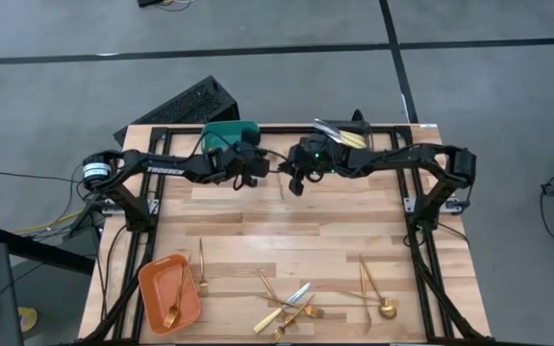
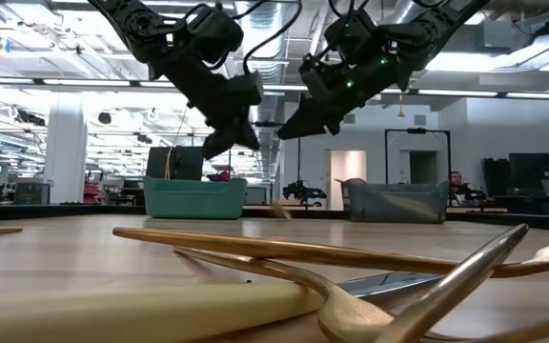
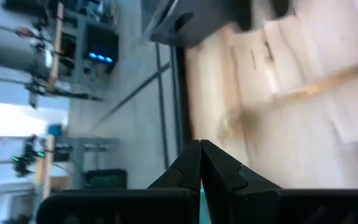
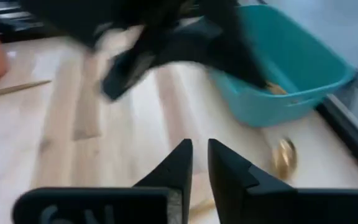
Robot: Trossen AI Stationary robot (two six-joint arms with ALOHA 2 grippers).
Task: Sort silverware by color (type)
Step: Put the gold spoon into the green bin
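Left gripper [image 1: 255, 179]: hovering above the far middle of the table, just at the 3 o'clock side of the teal bin [image 1: 231, 132]; fingers pressed fully together in its own wrist view, holding nothing.

Right gripper [image 1: 294, 184]: hanging close beside the left one, nearly nose to nose with it in the low view; jaws standing a narrow slit apart in its wrist view, nothing between them that I can see.

Nearest piece: a gold spoon [image 4: 284, 155] is lying on the wood just outside the teal bin, just beyond the right gripper's tips; at least one gold piece is showing inside that bin.

Grey bin [image 1: 339, 135]: sitting at about 2 o'clock of the right gripper, with several gold and silvery pieces sticking out of it.

Orange bin [image 1: 169, 293]: lying well apart at about 7 o'clock of the left gripper, near the table's near edge, with one gold spoon in it.

Loose silverware [image 1: 287, 306]: a crossed heap of forks and knives is waiting at 6 o'clock, well apart from both grippers; a single piece is lying beside the orange bin and a few more toward 5 o'clock.

Progress: judging by the layout, sorting is partly done; roughly half is already binned, and the near-edge pieces are still awaiting pickup.
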